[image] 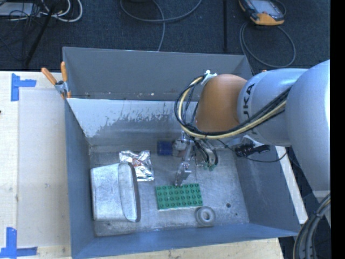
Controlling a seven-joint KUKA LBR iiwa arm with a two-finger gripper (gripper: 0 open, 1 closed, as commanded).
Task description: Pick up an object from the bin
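The arm (285, 107) enters the grey metal bin (161, 93) from the right. Its wrist carries an orange cover (218, 104), and yellow and black cables (186, 104) loop round that cover.

The hand (182, 178) points down toward the bin floor, near the middle of the bin. Its tip stands at the far edge of a green studded plate (179, 196). The view does not settle whether the tip touches the plate or the floor. Whether the hand is wide or narrow cannot be told, and nothing is seen held in it.

The green studded plate lies flat on the floor, in the near half of the bin, slightly right of centre.

Other items on the floor:
- A small blue object (164, 148) lies just left of the hand's upper part, toward the back wall.
- A piece of crumpled foil (137, 164) lies left of the hand, apart from the plate.
- A silver-grey pouch (114, 193) lies in the near left corner, touching the foil.
- A metal ring (205, 215) lies just beside the plate's near right corner.
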